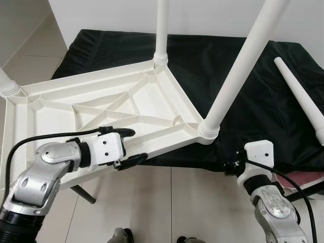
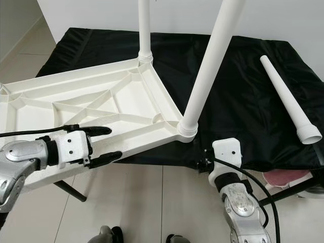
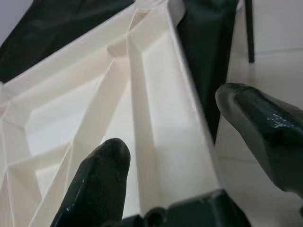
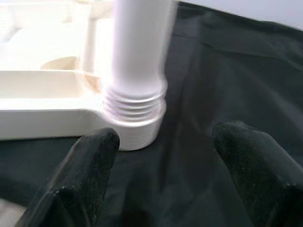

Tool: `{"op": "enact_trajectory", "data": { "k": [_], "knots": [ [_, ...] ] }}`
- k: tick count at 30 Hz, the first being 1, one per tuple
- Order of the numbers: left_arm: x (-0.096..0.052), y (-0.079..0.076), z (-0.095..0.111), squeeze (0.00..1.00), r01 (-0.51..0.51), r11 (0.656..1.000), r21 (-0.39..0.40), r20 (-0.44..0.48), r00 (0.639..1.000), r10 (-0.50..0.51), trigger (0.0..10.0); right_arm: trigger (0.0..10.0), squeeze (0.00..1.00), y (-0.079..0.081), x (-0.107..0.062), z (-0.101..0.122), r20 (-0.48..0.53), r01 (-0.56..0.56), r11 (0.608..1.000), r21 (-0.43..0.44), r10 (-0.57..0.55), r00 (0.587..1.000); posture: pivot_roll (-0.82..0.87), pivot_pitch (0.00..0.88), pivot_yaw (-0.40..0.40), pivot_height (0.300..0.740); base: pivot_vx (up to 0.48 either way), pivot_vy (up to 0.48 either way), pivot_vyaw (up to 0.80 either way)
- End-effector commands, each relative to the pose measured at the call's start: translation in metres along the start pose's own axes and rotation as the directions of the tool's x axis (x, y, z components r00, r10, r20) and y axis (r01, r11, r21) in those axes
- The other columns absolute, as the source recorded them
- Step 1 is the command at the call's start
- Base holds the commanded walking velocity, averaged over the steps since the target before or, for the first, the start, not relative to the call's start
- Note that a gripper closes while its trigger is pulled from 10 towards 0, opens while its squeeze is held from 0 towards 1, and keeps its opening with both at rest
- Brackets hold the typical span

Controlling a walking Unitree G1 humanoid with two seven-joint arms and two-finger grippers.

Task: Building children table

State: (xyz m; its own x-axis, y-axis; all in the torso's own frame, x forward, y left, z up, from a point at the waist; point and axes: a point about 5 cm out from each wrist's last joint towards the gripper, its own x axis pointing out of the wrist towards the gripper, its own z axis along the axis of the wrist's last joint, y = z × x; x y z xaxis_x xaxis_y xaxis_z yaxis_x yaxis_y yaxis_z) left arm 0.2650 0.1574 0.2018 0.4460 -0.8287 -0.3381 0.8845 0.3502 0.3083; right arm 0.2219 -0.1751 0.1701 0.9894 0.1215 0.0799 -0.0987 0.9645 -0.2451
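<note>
A white plastic table top lies upside down on a black cloth. Three white legs stand screwed into its corners: far, near right and left. One loose leg lies on the cloth to the right. My left gripper is open, its fingers astride the top's near rim, one inside and one outside. My right gripper is open above the cloth near its front edge, facing the threaded base of the near right leg without touching it.
The black cloth covers a low stand whose dark leg shows under the table top. The tiled floor lies in front, with my feet at the bottom edge. A reddish object sits at the lower right, and a white wall is behind.
</note>
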Motion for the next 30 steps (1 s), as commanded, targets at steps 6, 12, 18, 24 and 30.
{"op": "enact_trajectory", "data": {
  "k": [6,12,18,24,30],
  "knots": [
    [0.005,0.013,-0.008,1.0,-0.206,0.978,0.021,-0.073,0.976,0.207,10.0,10.0,0.0,0.026,-0.01,-0.009,-0.048,-0.207,0.978,0.008,0.207,0.977,0.0,0.152,-0.012,0.74,0.0,0.0,0.0],
    [0.018,0.024,-0.009,1.0,-0.188,0.982,0.006,-0.065,0.98,0.188,10.0,10.0,0.0,0.03,-0.009,-0.01,-0.052,-0.233,0.972,0.01,0.233,0.971,-0.01,0.141,-0.007,0.74,0.0,0.0,0.0],
    [0.035,0.032,-0.006,0.94,-0.144,0.99,-0.008,-0.044,0.989,0.144,10.0,10.0,0.0,0.031,-0.007,-0.01,-0.05,-0.237,0.971,0.007,0.237,0.97,-0.02,0.132,-0.006,0.74,0.0,0.0,0.0],
    [0.061,0.029,-0.006,0.0,-0.044,0.998,-0.054,-0.039,0.998,0.041,10.0,10.0,0.0,0.031,-0.005,-0.009,-0.041,-0.233,0.973,0.0,0.232,0.972,-0.04,0.116,0.005,0.74,0.0,0.0,0.0],
    [0.073,0.032,-0.002,1.0,-0.013,0.999,-0.039,-0.027,1.0,0.012,10.0,10.0,0.0,0.03,-0.003,-0.008,-0.037,-0.227,0.974,-0.005,0.226,0.973,-0.04,0.117,0.011,0.74,0.0,0.0,0.0]
  ]
}}
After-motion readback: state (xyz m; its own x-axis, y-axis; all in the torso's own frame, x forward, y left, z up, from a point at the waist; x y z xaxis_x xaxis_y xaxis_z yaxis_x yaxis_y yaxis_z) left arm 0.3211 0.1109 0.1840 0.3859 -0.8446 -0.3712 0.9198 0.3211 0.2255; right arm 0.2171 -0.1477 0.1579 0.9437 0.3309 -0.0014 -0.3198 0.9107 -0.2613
